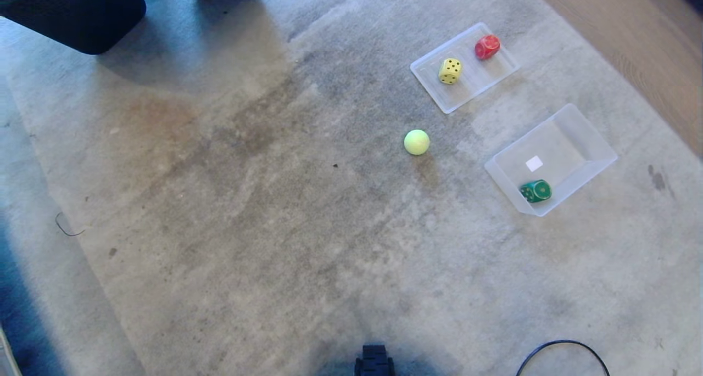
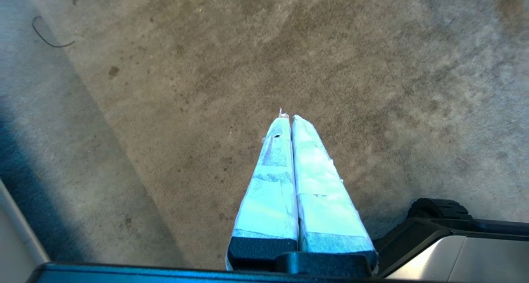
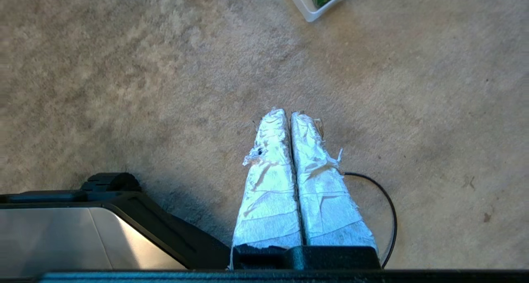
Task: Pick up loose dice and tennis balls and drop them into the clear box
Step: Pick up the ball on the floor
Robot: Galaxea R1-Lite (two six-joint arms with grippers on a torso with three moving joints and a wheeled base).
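A fuzzy yellow-green tennis ball (image 1: 417,142) lay loose on the grey carpet (image 1: 230,200). The green die (image 1: 535,191) sat inside the deep clear plastic box (image 1: 596,155); yellow die (image 1: 450,71) and red die (image 1: 487,46) rested in the shallow clear tray (image 1: 425,71). Left gripper (image 2: 288,117) and right gripper (image 3: 287,114) were both pressed closed, empty, above the carpet.

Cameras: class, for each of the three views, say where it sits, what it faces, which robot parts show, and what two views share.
Head: high up, facing down at carpet, ball, tray, box; base edge shows.
Left wrist: behind the shut left hand, facing bare carpet.
Right wrist: behind the shut right hand, facing carpet.
Shared: green die in head and right wrist views.
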